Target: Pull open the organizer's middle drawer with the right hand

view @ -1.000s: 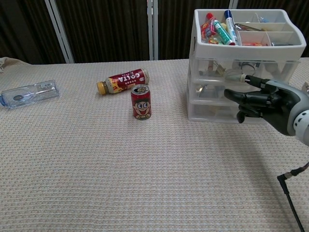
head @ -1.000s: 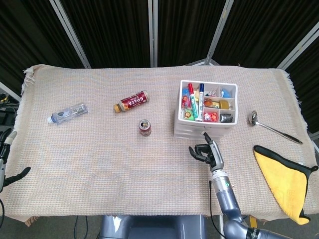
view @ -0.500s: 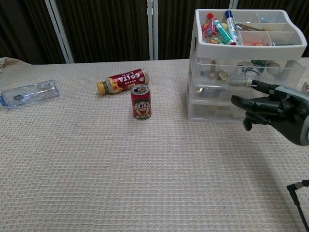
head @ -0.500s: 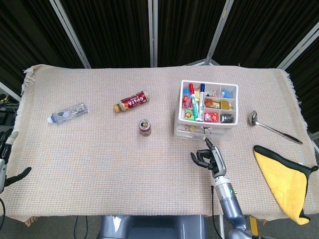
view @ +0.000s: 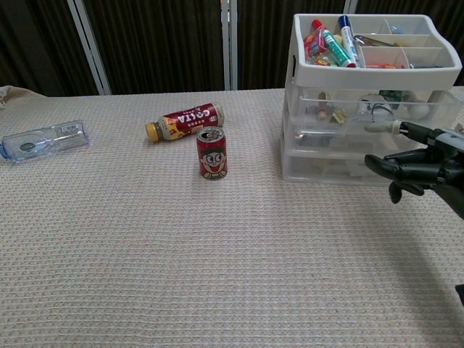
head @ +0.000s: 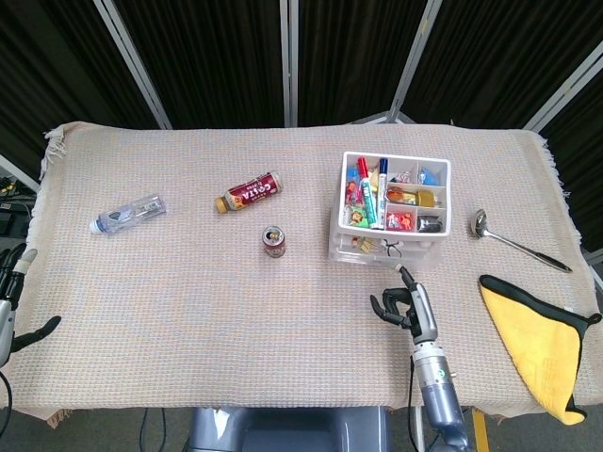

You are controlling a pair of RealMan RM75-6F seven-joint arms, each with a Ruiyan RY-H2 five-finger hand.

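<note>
Table (head: 188, 282): cloth-covered, organizer (head: 391, 212) at about 2 o'clock from centre in the head view.

Progress, judged: your drawer (view: 377, 109) already stands proud of the stack, its front face out past the one below. Which tier it is I can't settle; the chest view suggests the upper of the clear ones, so check it against "middle" before you call it done. What's left is little: perhaps a bit more travel, then release.

Right hand (view: 420, 163): at 6 o'clock of the organizer. One pale-tipped finger reaches to the clear drawer's front (view: 382, 127); the rest curl loosely. Touching or hooked, I cannot tell.

Left hand (head: 11, 301): at 9 o'clock on the table edge, fingers apart, holding nothing.

Views: the chest view gives you the drawer fronts and overhang; the head view hides those, showing only a sliver of the drawer (head: 377, 250). The head view alone gives you the left hand, yellow cloth (head: 537, 334) and ladle (head: 516, 240).
</note>
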